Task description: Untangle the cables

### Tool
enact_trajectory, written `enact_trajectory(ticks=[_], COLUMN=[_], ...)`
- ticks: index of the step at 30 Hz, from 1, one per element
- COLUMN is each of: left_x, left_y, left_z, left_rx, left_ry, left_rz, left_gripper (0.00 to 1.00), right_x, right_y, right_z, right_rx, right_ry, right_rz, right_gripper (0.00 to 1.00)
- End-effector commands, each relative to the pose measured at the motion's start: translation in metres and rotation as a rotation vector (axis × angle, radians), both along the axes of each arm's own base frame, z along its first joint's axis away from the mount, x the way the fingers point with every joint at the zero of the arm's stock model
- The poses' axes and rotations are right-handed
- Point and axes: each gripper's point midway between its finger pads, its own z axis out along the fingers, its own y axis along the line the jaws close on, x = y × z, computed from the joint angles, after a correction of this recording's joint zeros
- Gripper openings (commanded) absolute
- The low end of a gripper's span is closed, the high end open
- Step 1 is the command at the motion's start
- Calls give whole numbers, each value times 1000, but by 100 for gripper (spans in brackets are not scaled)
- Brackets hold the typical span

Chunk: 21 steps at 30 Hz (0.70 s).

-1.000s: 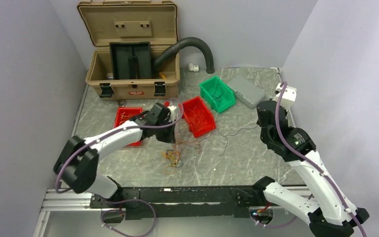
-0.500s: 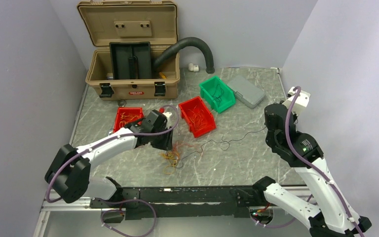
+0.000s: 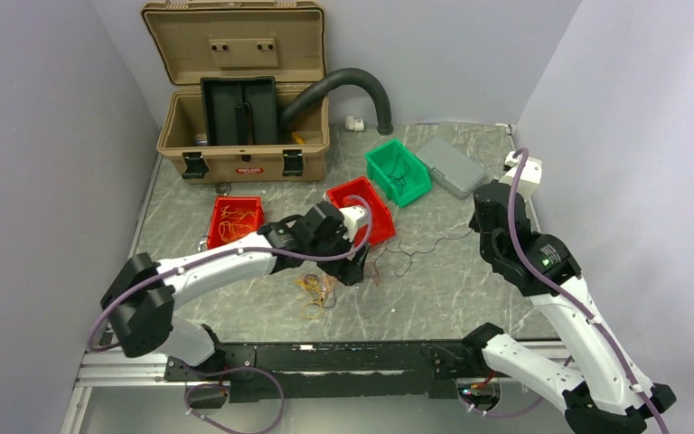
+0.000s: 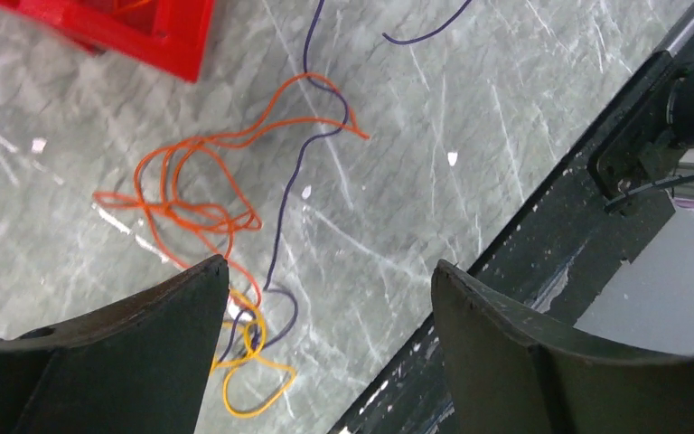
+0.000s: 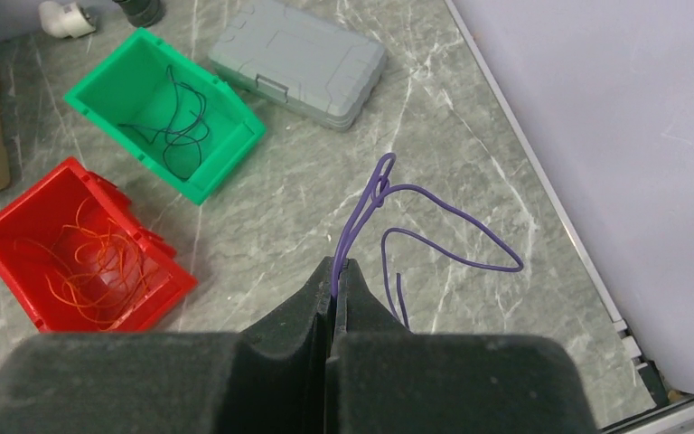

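Note:
The cables lie as a small tangle (image 3: 315, 287) on the marble table, in front of the middle red bin. The left wrist view shows an orange wire (image 4: 201, 183), a yellow loop (image 4: 255, 363) and a dark purple wire (image 4: 296, 167) crossing one another. My left gripper (image 4: 330, 264) hovers just right of the tangle, open, with nothing between its fingers. My right gripper (image 5: 335, 263) is shut on a thin purple wire (image 5: 445, 216) that loops out ahead of its tips. A thin dark wire (image 3: 425, 244) trails across the table between the tangle and the right arm.
A red bin (image 3: 368, 215) holding orange wires sits behind the left gripper, and another red bin (image 3: 235, 219) lies to its left. Far right are a green bin (image 3: 398, 171) with dark wires and a grey case (image 3: 452, 166). At the back stand an open tan toolbox (image 3: 244, 117) and a black hose (image 3: 352, 83).
My left gripper has opened and moved right, from over the tangle to just right of it. The right arm swung outward and came back, still shut on its wire.

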Motion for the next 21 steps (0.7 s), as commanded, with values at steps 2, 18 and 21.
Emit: enact_trajectory(ticks=[2, 18, 21], left_x=[21, 37, 34], left_y=[-25, 76, 115], left_z=[-17, -57, -57], left_rx=[74, 288, 260], left_ry=[-10, 12, 81], left_rz=[-4, 376, 494], left_gripper=[84, 0, 0], right_x=[4, -13, -25], right_y=[5, -35, -65], right_z=[20, 15, 10], right_rx=[29, -57, -108], right_ry=[-59, -48, -27], right_rz=[30, -169, -360], right_gripper=[0, 0, 0])
